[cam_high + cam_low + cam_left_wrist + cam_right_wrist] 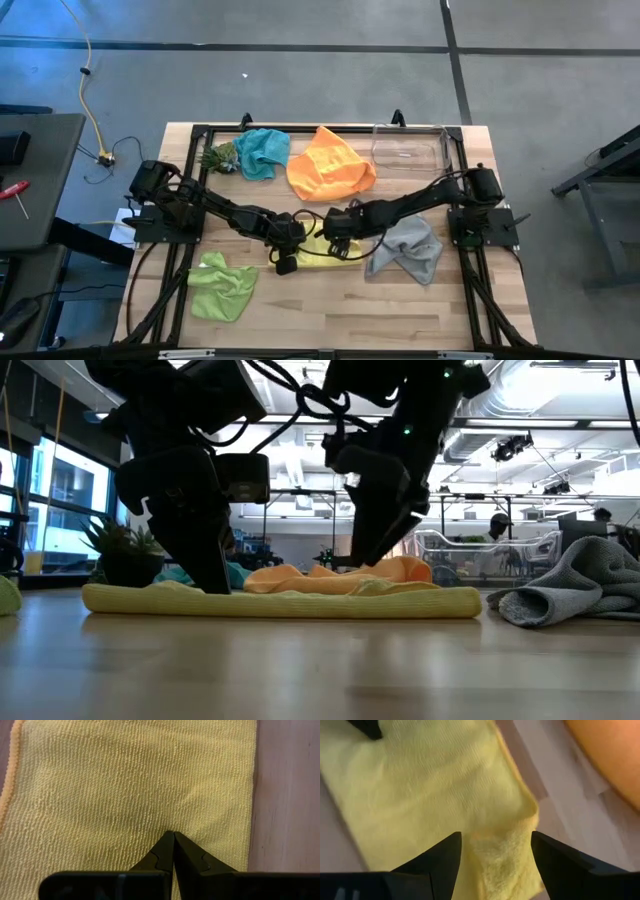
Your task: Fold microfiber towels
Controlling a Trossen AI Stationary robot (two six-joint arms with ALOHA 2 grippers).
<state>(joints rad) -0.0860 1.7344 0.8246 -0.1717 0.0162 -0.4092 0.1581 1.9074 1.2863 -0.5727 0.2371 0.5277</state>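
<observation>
The yellow towel [350, 252] [290, 600] lies flat in the table's middle, folded into a long strip. My left gripper [173, 834] [295, 250] is shut, its tips down on the towel's left part. My right gripper [495, 852] [335, 238] stands open, low over the towel's far edge. Its fingers straddle a raised, doubled-over corner [515, 845]. The teal towel [262, 152] and orange towel [330, 165] lie crumpled at the far side, the grey towel [405, 250] to the right, and the lime green towel [222, 285] near left. My left gripper presses its shut fingertips [167, 845] down on the yellow towel's top face [172, 822], a little in from its end edge. The fingers slant down from the table's left. The towel lies flat on the table under them. Whether my right gripper touches the towel, I cannot tell.
A clear plastic bin [410, 150] stands at the far right, and a small green spiky plant [220, 157] sits beside the teal towel. A black frame [190, 200] runs along the table's edges. Bare wood [330, 310] lies in front of the yellow towel.
</observation>
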